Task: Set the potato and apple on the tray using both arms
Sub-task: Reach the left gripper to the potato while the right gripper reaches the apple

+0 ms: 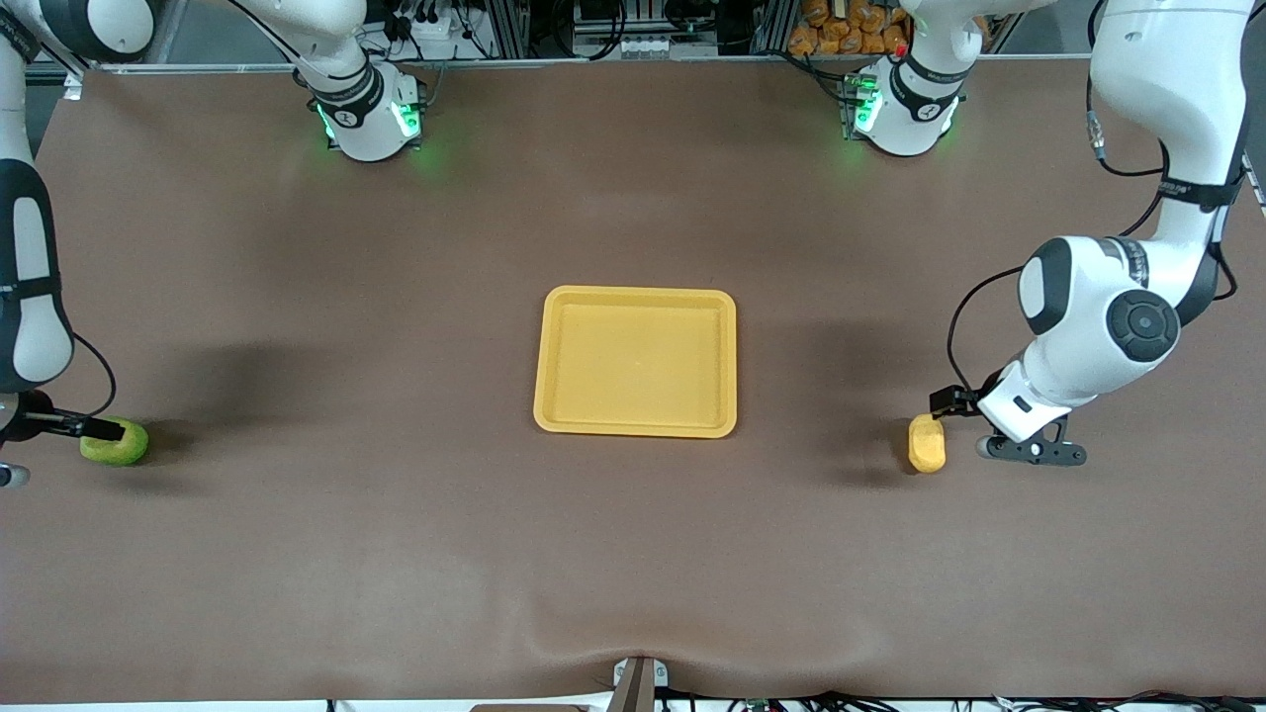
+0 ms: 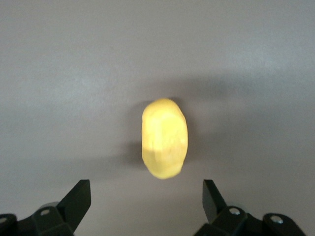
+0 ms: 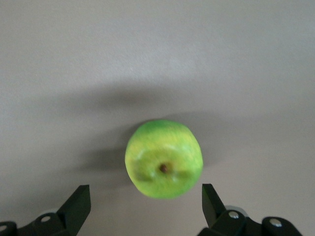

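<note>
Mid-frame lies the shallow yellow plastic tray (image 1: 636,297). My left gripper (image 2: 146,190) is over the oblong yellow potato (image 1: 927,444). My right gripper (image 1: 54,450) is, seemingly, over the round green apple (image 1: 117,447).

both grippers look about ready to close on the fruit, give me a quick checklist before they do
1. Left gripper fingers open, spread wider than the potato: ok.
2. Right gripper fingers open, spread wider than the apple: ok.
3. Potato centred between the left fingers: ok, roughly.
4. Fingers low enough to straddle each fruit: not yet; in both wrist views the fruit sits ahead of the fingertips, not between them.
5. Tray bare and free to receive both: ok.
6. Fruit resting on the table, neither lifted: ok.
</note>
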### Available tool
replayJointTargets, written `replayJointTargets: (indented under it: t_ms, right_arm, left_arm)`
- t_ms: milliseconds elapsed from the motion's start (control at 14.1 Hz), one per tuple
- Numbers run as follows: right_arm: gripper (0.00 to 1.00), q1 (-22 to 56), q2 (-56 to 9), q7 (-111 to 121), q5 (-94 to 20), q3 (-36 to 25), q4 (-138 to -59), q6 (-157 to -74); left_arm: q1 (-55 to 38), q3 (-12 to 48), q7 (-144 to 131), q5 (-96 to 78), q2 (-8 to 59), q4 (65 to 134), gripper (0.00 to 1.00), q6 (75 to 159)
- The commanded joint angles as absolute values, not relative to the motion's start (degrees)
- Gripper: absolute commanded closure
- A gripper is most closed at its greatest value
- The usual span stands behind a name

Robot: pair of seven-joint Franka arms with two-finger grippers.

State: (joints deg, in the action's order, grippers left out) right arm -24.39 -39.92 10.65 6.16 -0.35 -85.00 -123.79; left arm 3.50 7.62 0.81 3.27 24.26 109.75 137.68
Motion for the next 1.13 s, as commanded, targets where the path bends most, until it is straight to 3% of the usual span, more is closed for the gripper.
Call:
replayJointTargets:
  t_ms: [0, 779, 920, 1062]
  right_arm:
    - [0.0, -24.6, -43.1, 11.7, 7.4, 0.1, -82.8, -127.1]
    - [0.0, -26.8, -47.8, 15.3, 7.5, 0.1, -82.6, -132.0]
    - [0.99, -25.4, -47.5, 14.4, 7.8, 0.0, -82.1, -124.7]
    - [1.0, -25.2, -47.7, 10.6, 7.6, 0.2, -78.7, -117.8]
  left_arm:
    - [3.4, 7.7, -0.6, 4.2, 26.3, 109.8, 0.0, 141.6]
    - [2.8, 7.7, -2.6, 4.2, 32.5, 109.0, 0.0, 147.9]
    - [2.8, 7.7, -2.6, 4.2, 33.0, 108.9, 0.0, 148.0]
    - [2.8, 7.7, -2.6, 4.2, 33.5, 108.9, 0.0, 148.0]
